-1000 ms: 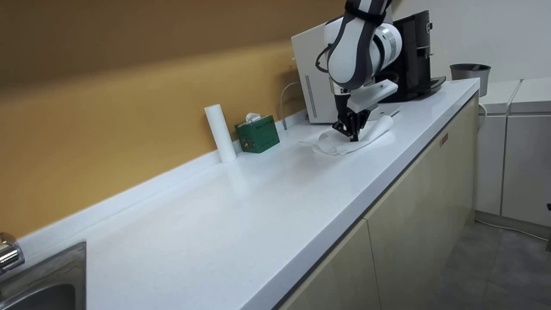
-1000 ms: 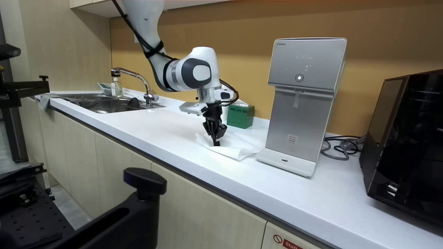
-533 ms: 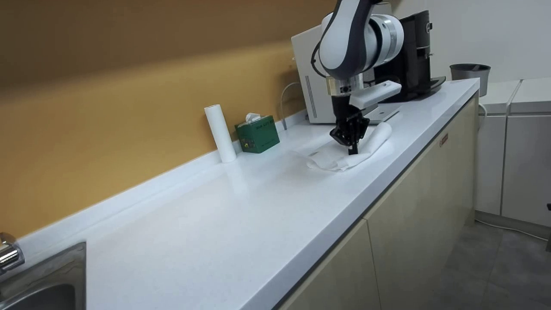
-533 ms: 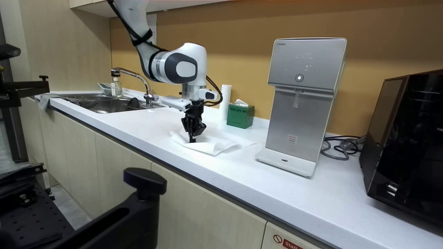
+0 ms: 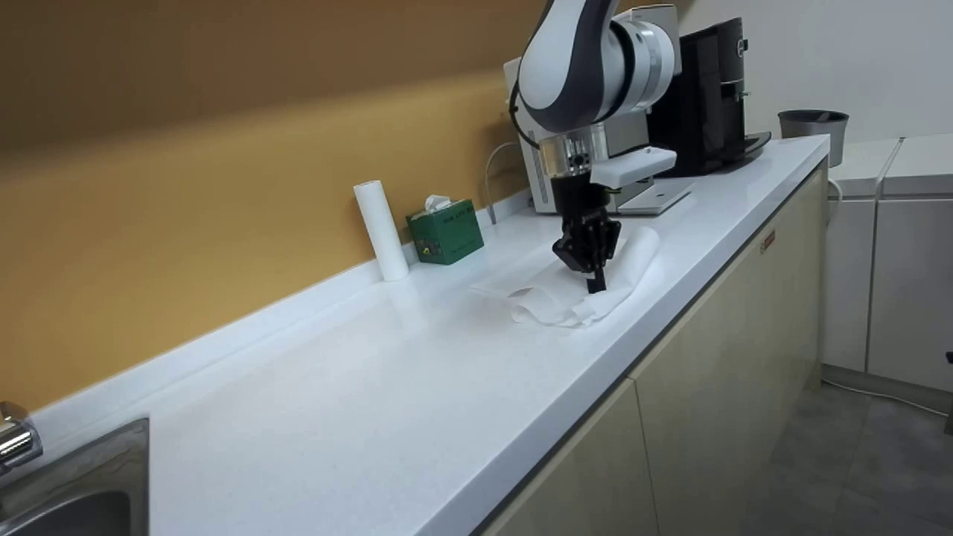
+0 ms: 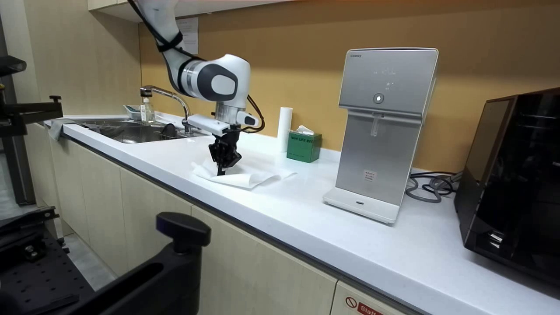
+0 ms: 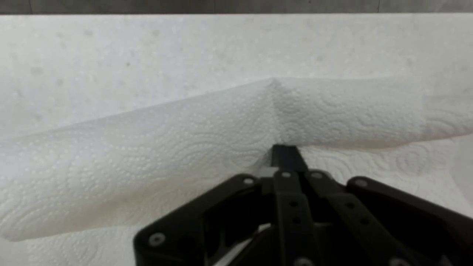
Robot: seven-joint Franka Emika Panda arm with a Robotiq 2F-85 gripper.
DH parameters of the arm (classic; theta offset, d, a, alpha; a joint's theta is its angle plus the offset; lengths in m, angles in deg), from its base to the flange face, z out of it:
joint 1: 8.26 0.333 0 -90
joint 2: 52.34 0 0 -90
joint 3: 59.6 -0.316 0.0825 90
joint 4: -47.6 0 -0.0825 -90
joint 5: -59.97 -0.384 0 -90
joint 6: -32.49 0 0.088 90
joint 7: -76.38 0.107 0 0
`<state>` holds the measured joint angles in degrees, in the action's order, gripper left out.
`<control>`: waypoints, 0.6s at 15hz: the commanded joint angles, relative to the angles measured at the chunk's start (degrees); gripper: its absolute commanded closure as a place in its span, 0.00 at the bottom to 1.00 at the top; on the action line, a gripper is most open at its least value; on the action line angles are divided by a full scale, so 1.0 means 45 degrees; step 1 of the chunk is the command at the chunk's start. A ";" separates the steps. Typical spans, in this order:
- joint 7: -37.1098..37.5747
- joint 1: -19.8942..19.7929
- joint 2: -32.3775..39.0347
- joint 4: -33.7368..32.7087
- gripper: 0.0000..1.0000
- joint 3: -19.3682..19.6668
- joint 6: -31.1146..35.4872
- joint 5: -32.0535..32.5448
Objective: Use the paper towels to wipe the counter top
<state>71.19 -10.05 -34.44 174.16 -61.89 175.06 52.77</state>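
The paper towels lie as a rumpled white sheet in both exterior views (image 5: 547, 304) (image 6: 247, 178), flat on the glossy white counter top (image 5: 350, 409) near its front edge. My gripper points straight down onto the sheet's middle in both exterior views (image 5: 596, 284) (image 6: 221, 171). In the wrist view the gripper (image 7: 288, 153) has its black fingertips together, with the paper towels (image 7: 159, 147) pulled into a crease at the tips. The sheet's front edge is folded up on both sides of the fingers. The part under the gripper is hidden. A speckled strip of counter top (image 7: 129, 62) shows beyond it.
A slim white upright cylinder (image 5: 381, 231) and a green tissue box (image 5: 447, 234) stand along the wall. A silver water dispenser (image 6: 380, 144) and a black machine (image 6: 516, 188) stand at one end. A steel sink (image 5: 138, 454) with a faucet is at the opposite end.
My gripper has slid along the counter top toward the sink, away from the water dispenser. The paper towels have been dragged along with it. The fingers stay shut.
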 commanded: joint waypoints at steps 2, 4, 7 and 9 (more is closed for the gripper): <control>0.0379 0.0165 0.0796 -0.0506 0.73 0.0093 -0.0509 0.0276; 0.0221 0.0130 0.0567 -0.0641 0.61 0.0011 -0.0852 0.0162; 0.0154 0.0182 0.0224 -0.0848 0.42 -0.0155 -0.1569 0.0003; 0.0204 0.0255 -0.0044 -0.1025 0.27 -0.0218 -0.2206 -0.0063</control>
<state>71.22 -9.32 -33.47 171.34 -62.55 169.56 53.03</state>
